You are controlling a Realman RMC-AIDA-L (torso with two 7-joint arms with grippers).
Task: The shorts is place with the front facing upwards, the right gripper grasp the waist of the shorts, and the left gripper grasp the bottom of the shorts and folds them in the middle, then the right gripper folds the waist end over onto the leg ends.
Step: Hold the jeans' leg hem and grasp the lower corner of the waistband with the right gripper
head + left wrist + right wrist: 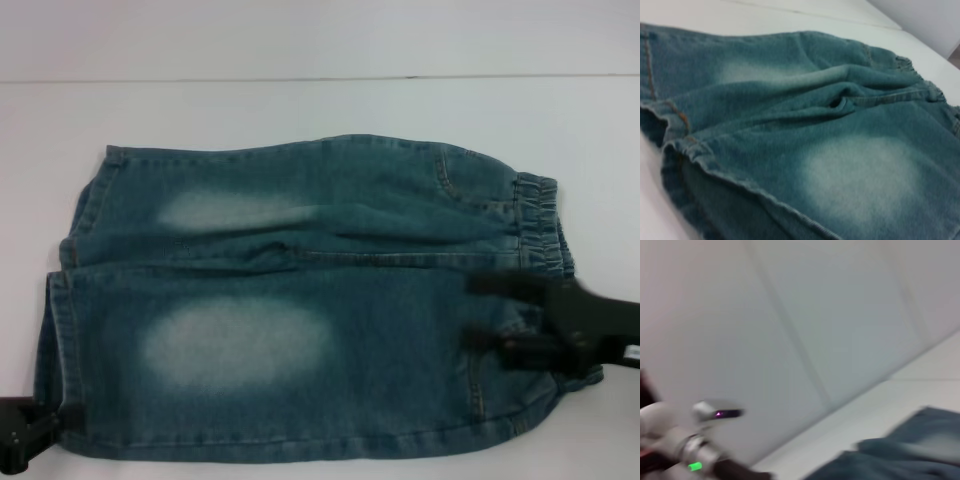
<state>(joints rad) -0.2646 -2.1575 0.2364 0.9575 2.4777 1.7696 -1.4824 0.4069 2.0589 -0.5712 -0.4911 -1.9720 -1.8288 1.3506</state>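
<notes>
The blue denim shorts point(300, 300) lie flat on the white table point(300, 110), front up. The elastic waist point(540, 215) is at the right and the leg hems point(70, 300) at the left. My right gripper point(478, 312) hovers over the near half of the waist end, open, its two dark fingers point(495, 285) pointing left with denim showing between them. My left gripper point(40, 428) sits at the near left corner, right by the near leg's hem. The left wrist view shows that hem point(700, 155) close up, and the shorts point(910, 450) also appear low in the right wrist view.
A thin seam runs across the table behind the shorts. Bare white table surrounds the shorts at the back and at the right. In the right wrist view, the left arm point(690, 450) shows with a green light.
</notes>
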